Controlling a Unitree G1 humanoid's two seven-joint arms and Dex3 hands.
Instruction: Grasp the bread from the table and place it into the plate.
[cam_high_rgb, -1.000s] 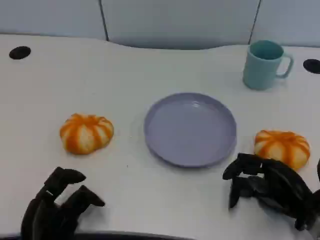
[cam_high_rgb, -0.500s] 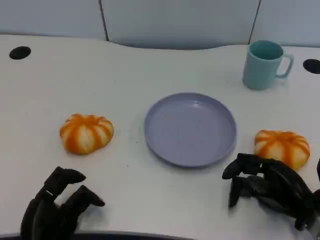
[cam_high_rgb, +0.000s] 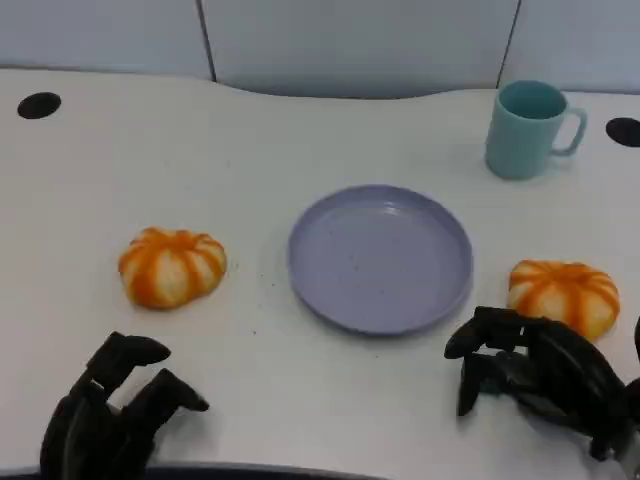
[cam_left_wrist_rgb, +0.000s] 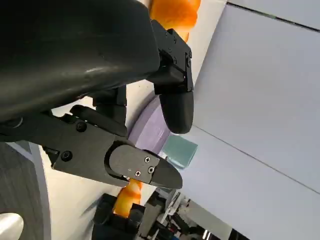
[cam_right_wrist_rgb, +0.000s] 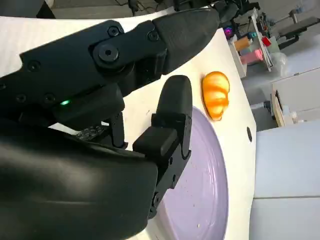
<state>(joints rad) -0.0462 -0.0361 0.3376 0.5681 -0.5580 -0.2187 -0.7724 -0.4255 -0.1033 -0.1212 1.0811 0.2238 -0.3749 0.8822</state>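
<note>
A white table is seen from above. A round purple plate is set in the middle of it, and nothing is held on the plate. One orange and white bread is laid on the table to the left of the plate, apart from it. A second bread is laid to the right of the plate, close to its rim but not touching it. A light blue mug is stood far back on the right, well apart from the plate. Two dark round holes are seen at the far corners of the table.

The left hand is held low at the near left edge. Its fingers are spread apart and a little bent, and nothing is held in them. It is well apart from the left bread.

The right hand is held at the near right, just beside the second bread on its near side. Its fingers are bent and parted, and nothing is gripped. Whether the bread is touched cannot be told.
</note>
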